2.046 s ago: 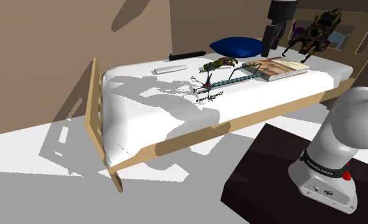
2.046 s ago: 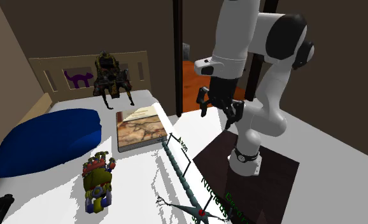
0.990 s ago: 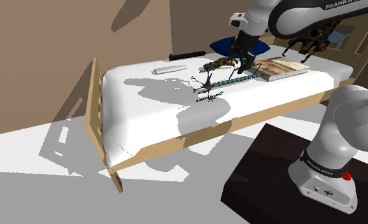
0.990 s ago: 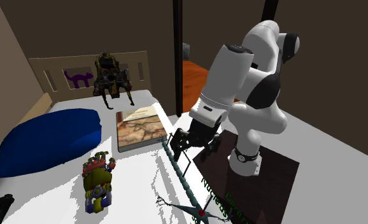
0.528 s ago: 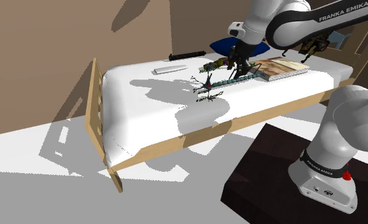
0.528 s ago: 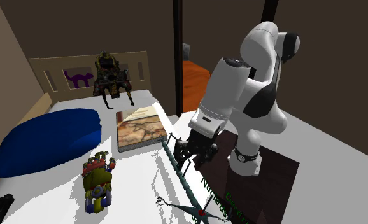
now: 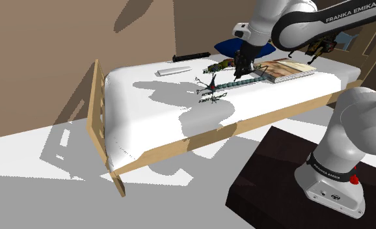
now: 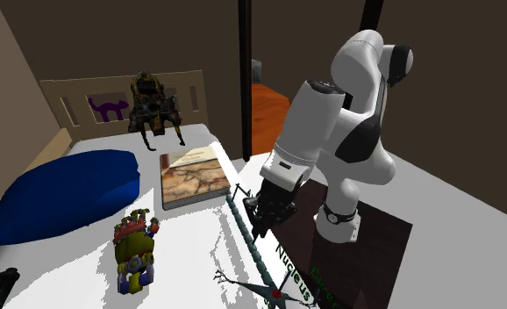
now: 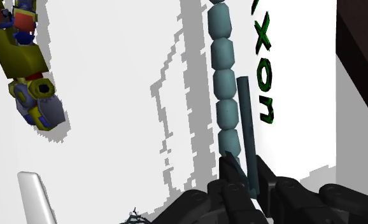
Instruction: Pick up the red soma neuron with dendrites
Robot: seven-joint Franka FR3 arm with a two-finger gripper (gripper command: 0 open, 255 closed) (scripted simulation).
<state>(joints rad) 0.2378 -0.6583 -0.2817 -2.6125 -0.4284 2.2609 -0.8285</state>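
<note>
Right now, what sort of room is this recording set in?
Probably a child's bedroom: a wooden-framed bed with a white mattress, a blue pillow, a headboard bearing a purple cat, and a toy figure.

Brown walls, white floor, wooden bed frame — white mattress, sharp shadows

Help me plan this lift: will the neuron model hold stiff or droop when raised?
The neuron model probably holds stiff: its beaded axon lies straight. It may tip, since the pincer clasps a thin rod well away from the red soma. The dendrites look spindly and fragile.
</note>
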